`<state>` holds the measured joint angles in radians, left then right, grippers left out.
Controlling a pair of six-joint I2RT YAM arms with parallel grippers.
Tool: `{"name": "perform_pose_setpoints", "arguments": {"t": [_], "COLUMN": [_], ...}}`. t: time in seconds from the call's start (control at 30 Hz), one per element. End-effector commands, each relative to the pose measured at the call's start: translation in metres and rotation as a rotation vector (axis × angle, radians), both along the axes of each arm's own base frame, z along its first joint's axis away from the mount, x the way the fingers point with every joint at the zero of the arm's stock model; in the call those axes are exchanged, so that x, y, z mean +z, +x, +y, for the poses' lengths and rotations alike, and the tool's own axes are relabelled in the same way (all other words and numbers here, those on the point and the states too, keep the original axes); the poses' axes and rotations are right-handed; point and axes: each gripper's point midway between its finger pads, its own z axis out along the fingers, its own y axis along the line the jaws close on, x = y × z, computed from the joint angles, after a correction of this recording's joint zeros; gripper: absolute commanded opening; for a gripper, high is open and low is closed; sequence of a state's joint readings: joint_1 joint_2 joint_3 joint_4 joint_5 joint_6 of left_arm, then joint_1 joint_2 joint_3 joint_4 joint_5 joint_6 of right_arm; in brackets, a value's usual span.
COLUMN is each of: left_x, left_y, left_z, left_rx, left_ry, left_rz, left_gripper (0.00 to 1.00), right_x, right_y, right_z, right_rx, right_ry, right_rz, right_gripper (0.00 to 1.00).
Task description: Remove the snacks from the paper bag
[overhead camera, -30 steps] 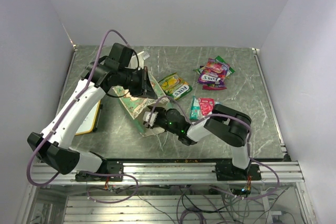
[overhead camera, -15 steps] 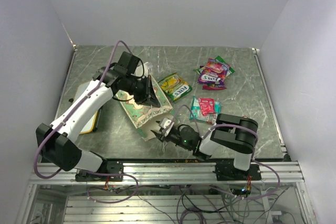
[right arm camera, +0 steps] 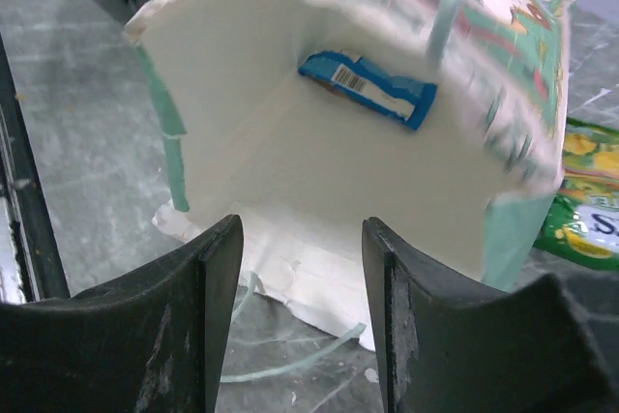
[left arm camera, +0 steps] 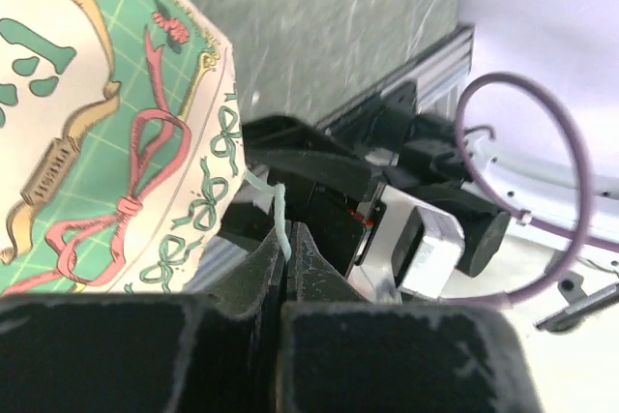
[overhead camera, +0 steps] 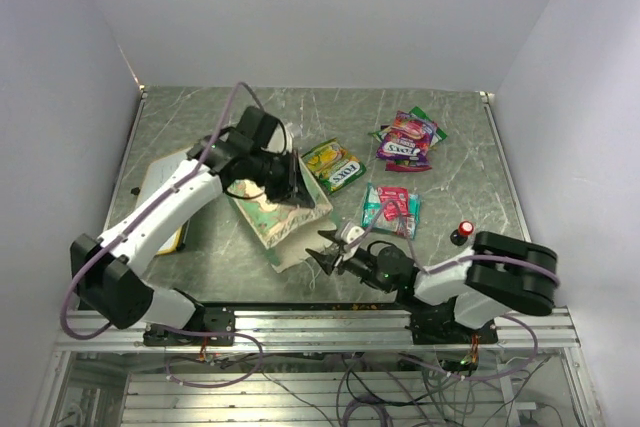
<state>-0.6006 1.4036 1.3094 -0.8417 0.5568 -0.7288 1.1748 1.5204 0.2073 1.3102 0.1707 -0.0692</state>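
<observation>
The paper bag [overhead camera: 262, 217] lies on its side, mouth toward my right gripper. My left gripper [overhead camera: 291, 183] is shut on its thin string handle [left arm camera: 280, 227] and holds the upper edge up; the printed front [left arm camera: 87, 132] takes up the upper left of the left wrist view. My right gripper [overhead camera: 328, 250] is open and empty just outside the mouth [right arm camera: 302, 239]. Inside the bag [right arm camera: 319, 171] a blue packet with a white barcode [right arm camera: 369, 87] lies at the back. On the table lie a yellow-green snack [overhead camera: 333, 164], pink-purple snacks [overhead camera: 407, 139] and a teal-red snack [overhead camera: 390, 207].
A wood-framed whiteboard [overhead camera: 160, 182] lies left of the bag under my left arm. A small red-topped button [overhead camera: 463, 231] stands near my right arm. A loose string handle [right arm camera: 290, 363] lies on the table under the right fingers. The yellow-green packet's edge [right arm camera: 585, 215] shows right of the bag.
My right gripper has backed out of the bag's mouth toward the right and near edge, its arm swinging right and uncovering the button. My left gripper shifted slightly right with the handle.
</observation>
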Motion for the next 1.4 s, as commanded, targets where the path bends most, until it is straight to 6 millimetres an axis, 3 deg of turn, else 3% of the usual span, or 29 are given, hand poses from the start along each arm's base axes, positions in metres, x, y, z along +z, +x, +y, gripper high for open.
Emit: {"name": "perform_pose_setpoints", "arguments": {"t": [0.0, 0.1, 0.33, 0.5, 0.67, 0.83, 0.93, 1.1, 1.2, 1.37], "left_x": [0.052, 0.062, 0.067, 0.077, 0.081, 0.087, 0.09, 0.098, 0.096, 0.087], "left_y": [0.022, 0.029, 0.044, 0.052, 0.053, 0.053, 0.052, 0.05, 0.05, 0.044], "left_z": [0.023, 0.023, 0.015, 0.016, 0.015, 0.016, 0.016, 0.012, 0.012, 0.015], "left_rx": [0.059, 0.092, 0.119, 0.134, 0.142, 0.139, 0.147, 0.155, 0.144, 0.133], "left_ry": [0.047, 0.021, -0.027, -0.046, -0.068, -0.079, -0.1, -0.158, -0.146, -0.128], "left_rz": [-0.246, -0.274, -0.28, -0.278, -0.259, -0.257, -0.253, -0.229, -0.223, -0.209], "left_gripper": [0.07, 0.07, 0.07, 0.07, 0.07, 0.07, 0.07, 0.07, 0.07, 0.07], "right_x": [0.005, 0.004, 0.01, 0.013, 0.051, 0.046, 0.04, 0.061, 0.069, 0.074], "right_y": [0.002, -0.004, -0.009, 0.027, 0.054, 0.089, 0.101, 0.108, 0.118, 0.136], "right_z": [-0.022, -0.027, -0.008, 0.003, 0.033, 0.047, 0.05, 0.06, 0.073, 0.072], "right_rx": [-0.104, -0.111, -0.061, -0.242, -0.25, -0.348, -0.406, -0.396, -0.41, -0.434], "right_ry": [0.043, 0.014, -0.053, -0.062, 0.137, 0.199, 0.278, 0.438, 0.448, 0.474], "right_rz": [0.141, 0.232, 0.287, 0.287, 0.102, 0.066, 0.082, -0.088, -0.143, -0.163], "right_gripper": [0.56, 0.61, 0.62, 0.56, 0.54, 0.56, 0.58, 0.52, 0.53, 0.53]}}
